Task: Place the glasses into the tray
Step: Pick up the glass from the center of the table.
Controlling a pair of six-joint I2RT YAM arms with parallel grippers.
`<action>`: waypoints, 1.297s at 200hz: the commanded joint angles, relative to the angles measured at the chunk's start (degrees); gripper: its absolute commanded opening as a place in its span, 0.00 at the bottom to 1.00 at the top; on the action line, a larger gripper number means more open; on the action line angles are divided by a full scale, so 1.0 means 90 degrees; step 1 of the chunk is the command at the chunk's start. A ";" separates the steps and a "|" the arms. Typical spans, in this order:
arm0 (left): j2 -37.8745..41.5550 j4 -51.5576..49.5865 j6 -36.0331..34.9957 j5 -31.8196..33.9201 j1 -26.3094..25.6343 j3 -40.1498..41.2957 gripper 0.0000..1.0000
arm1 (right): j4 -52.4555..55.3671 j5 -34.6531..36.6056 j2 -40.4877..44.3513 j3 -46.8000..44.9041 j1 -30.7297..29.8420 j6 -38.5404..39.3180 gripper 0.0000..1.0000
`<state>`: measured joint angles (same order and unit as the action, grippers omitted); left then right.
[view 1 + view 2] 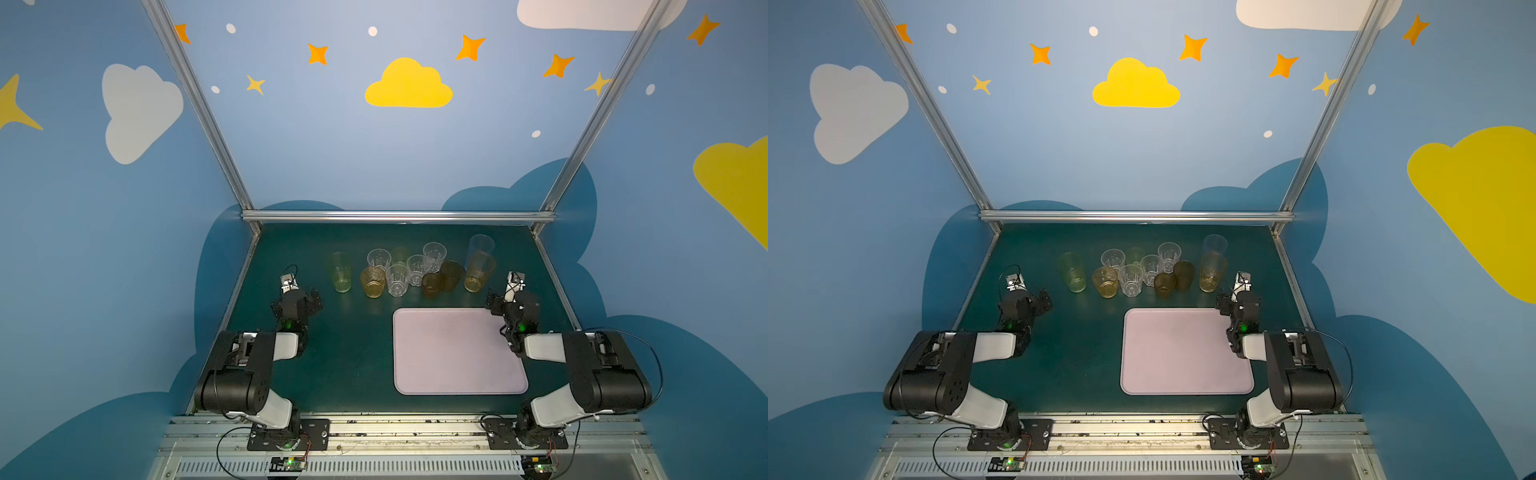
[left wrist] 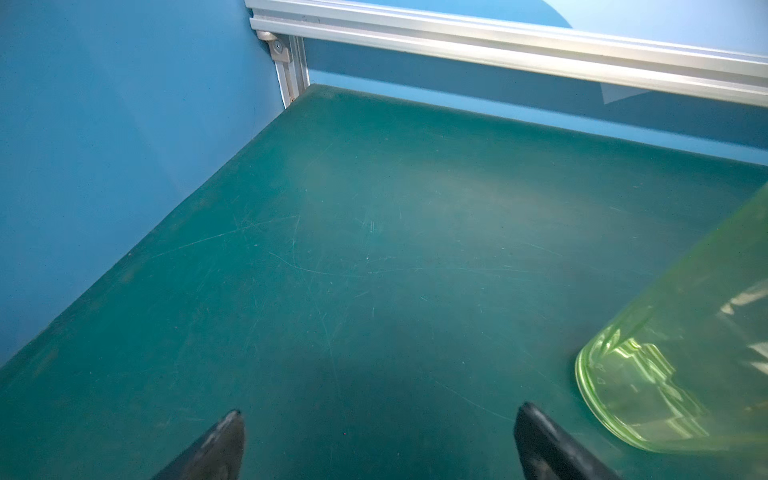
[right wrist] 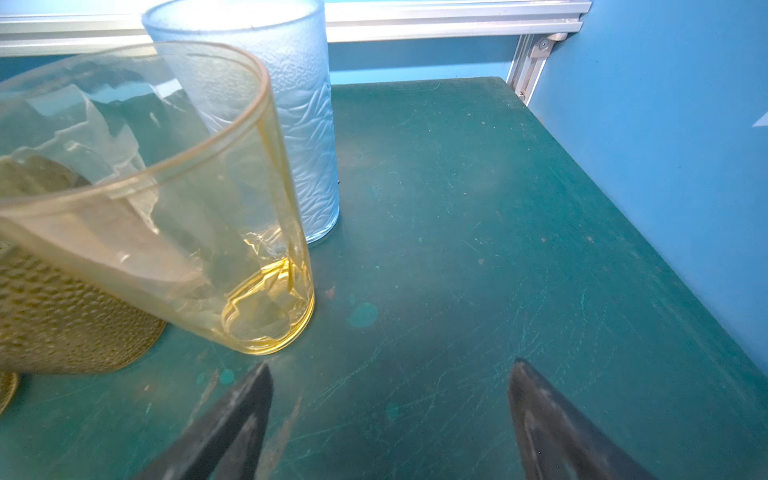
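Left tool and right tool both stand with jaws spread wide and nothing between them. All the glasses stand upright in a loose cluster on the far half of the table; none is in the tray, which lies bare on the near right of the table. Treat each glass as light, stiff, thin-walled and slick. Whether the material is glass or plastic cannot be told, so handle it as breakable. Take hold across the side wall at about mid-height, with the jaws on opposite sides of the body. A grip at the rim is likely to slip, and a tall glass held low is likely to tip. Start with the outer ones: the tall green glass stands apart at the left end, just beside the left tool. The tall amber glass stands at the right end, just beside the right tool, with the pale blue glass behind it and a brown glass close alongside. Both arms are folded with elbows raised, forearms reaching forward, and tools low over the table, aimed at the far edge. The right wrist overhangs the far right corner of the tray.
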<state>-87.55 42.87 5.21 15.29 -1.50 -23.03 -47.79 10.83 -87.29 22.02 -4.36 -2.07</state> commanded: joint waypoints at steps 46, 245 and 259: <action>0.0086 -0.0047 0.0065 0.0049 0.0033 -0.0121 1.00 | -0.0100 -0.0073 0.0001 0.0004 0.0024 0.0042 0.89; 0.0254 0.0121 -0.0202 -0.0108 -0.0074 0.0044 1.00 | -0.0118 -0.0078 0.0024 -0.0025 0.0025 0.0055 0.89; 0.0414 -0.0071 -0.0186 -0.0031 -0.0083 -0.0023 1.00 | -0.0055 -0.0032 0.0063 0.0003 -0.0003 0.0070 0.89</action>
<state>-86.78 43.03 4.58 14.85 -1.83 -22.96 -47.79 10.39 -87.29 22.02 -4.32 -2.07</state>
